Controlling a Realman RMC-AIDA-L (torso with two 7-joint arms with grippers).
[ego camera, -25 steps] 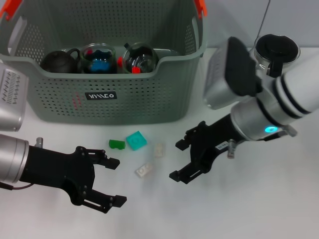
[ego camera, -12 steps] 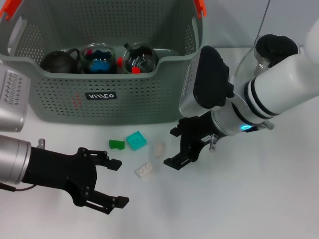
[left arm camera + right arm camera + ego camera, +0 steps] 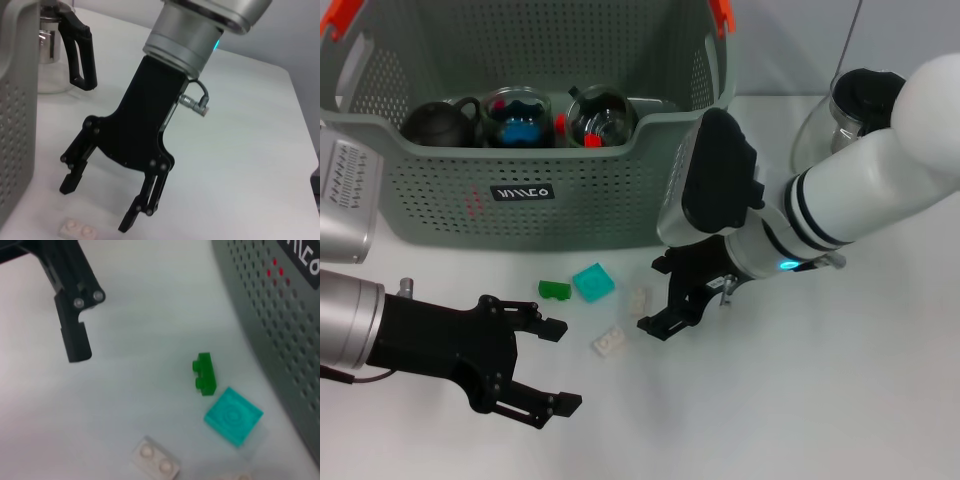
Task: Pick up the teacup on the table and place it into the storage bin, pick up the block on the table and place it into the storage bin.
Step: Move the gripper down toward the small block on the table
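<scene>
White bench (image 3: 840, 400) underneath all. Grey-green bin (image 3: 520, 205) at the back, holding a dark teapot (image 3: 435, 120) and two glass cups (image 3: 520, 115). Glass teapot (image 3: 855, 110) beyond the right arm. Right claw (image 3: 655, 295) spread wide, low over the bench, just beside a pale block (image 3: 638, 300). Left claw (image 3: 552, 365) also spread wide, hovering near the front edge. Between them, in front of the bin: teal block (image 3: 593, 282), green block (image 3: 554, 290), white block (image 3: 611, 342), all loose on the bench.
</scene>
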